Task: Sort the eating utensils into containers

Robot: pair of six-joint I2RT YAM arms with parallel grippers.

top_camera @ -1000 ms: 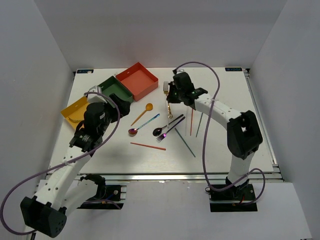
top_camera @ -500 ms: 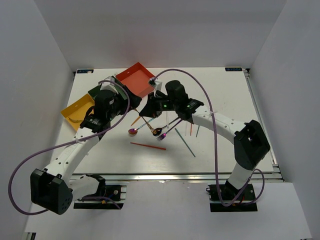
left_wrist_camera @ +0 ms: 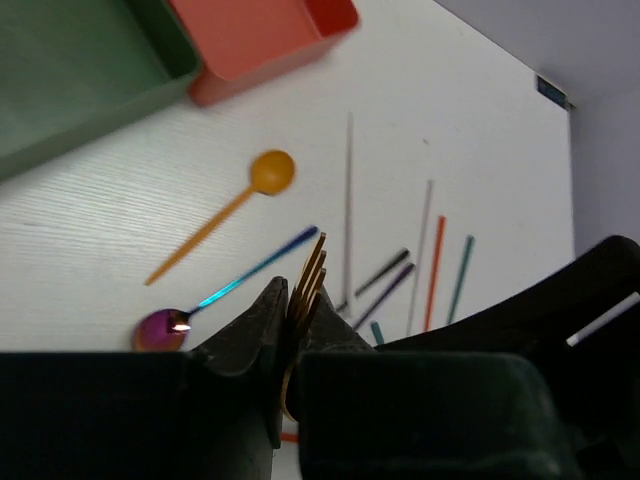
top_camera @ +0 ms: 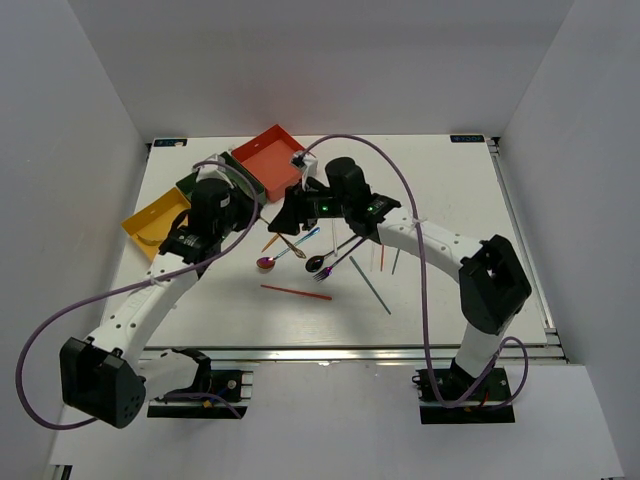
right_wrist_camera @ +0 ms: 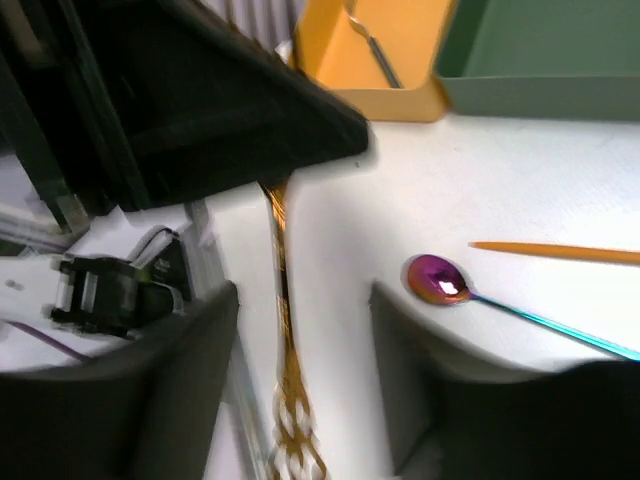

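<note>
The gold fork [left_wrist_camera: 306, 280] is clamped by the left end effector [left_wrist_camera: 292, 300], its length running free through the open right end effector [right_wrist_camera: 300, 295].

Gold fork [left_wrist_camera: 308, 272]: clamped in the left claw [left_wrist_camera: 288, 305], tines sticking out past its tips; handle passes between the right claw's [right_wrist_camera: 300, 298] parted fingers.
Iridescent spoon [left_wrist_camera: 160, 328]: flat, just beside the left claw, purple bowl nearest.
Gold spoon [left_wrist_camera: 272, 171]: flat, ahead of the left claw.
Red-orange box [left_wrist_camera: 250, 70], green box [left_wrist_camera: 90, 110]: side by side, farther ahead.
Yellow box [right_wrist_camera: 400, 100]: ahead of the right claw, slim piece [right_wrist_camera: 375, 50] inside.
</note>
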